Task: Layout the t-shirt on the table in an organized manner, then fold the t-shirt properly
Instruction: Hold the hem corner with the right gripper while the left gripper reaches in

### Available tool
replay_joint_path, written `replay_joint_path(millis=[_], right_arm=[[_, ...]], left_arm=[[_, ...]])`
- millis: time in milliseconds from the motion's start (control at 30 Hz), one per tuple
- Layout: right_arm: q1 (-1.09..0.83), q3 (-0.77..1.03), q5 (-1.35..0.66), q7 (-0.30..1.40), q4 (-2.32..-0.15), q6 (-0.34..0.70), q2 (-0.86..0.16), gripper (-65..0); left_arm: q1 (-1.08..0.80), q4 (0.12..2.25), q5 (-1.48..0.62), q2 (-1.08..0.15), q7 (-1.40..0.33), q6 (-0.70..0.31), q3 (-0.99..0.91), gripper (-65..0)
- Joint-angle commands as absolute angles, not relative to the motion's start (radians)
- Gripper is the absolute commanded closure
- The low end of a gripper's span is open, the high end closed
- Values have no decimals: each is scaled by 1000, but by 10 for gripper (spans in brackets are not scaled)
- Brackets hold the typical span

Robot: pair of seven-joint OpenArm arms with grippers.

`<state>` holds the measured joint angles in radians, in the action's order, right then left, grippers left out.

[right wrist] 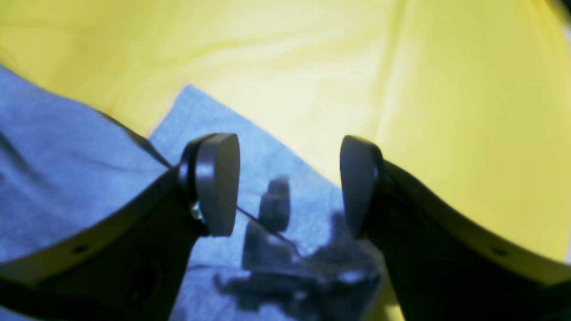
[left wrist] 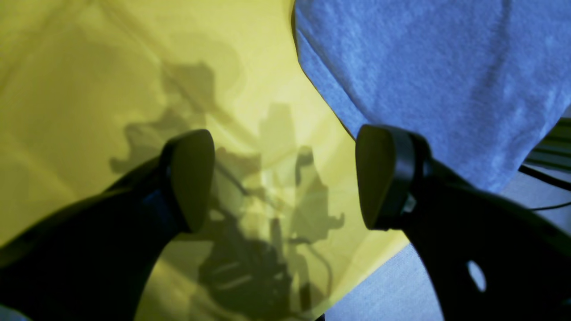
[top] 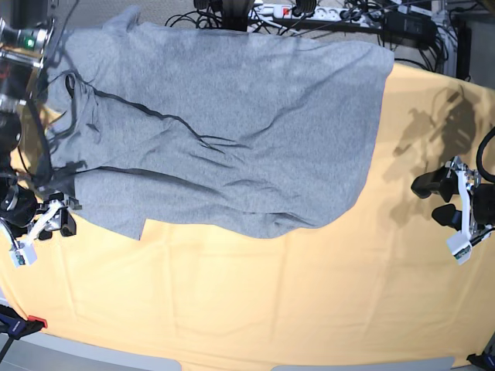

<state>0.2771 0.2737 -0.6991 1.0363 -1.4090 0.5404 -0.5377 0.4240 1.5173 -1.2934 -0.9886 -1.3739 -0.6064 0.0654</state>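
The grey t-shirt [top: 232,131] lies spread across the far half of the yellow table [top: 271,309], wrinkled, with one end reaching the far edge. My right gripper [top: 58,218] is at the shirt's left corner. In the right wrist view this gripper [right wrist: 287,185] is open, hovering over a flap of the t-shirt [right wrist: 67,169] with nothing between its fingers. My left gripper [top: 435,199] stands open over bare cloth, right of the shirt. In the left wrist view that gripper [left wrist: 285,178] is empty, with the t-shirt [left wrist: 424,67] beyond its right finger.
A power strip and tangled cables [top: 325,11] lie past the table's far edge. The right arm's body with a green light [top: 31,39] stands at the far left. The table's near edge [top: 232,362] runs along the bottom, with a red clamp [top: 37,321] at its left.
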Motion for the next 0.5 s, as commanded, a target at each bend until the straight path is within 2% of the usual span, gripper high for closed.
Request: replay_joint_path(millis=[0, 200, 300, 467], right_arm=[[334, 281, -735, 1032, -1366, 553, -560, -373], [490, 281, -881, 1120, -1005, 622, -561, -372], [529, 281, -919, 1124, -858, 657, -560, -337], [534, 281, -973, 1174, -754, 698, -549, -328]], left_arm=[[447, 1526, -1305, -1014, -1362, -605, 51, -494], [447, 1526, -1306, -1014, -1362, -605, 51, -494], [447, 1526, -1306, -1014, -1361, -604, 51, -494], [447, 1526, -1306, -1014, -1361, -605, 51, -494]])
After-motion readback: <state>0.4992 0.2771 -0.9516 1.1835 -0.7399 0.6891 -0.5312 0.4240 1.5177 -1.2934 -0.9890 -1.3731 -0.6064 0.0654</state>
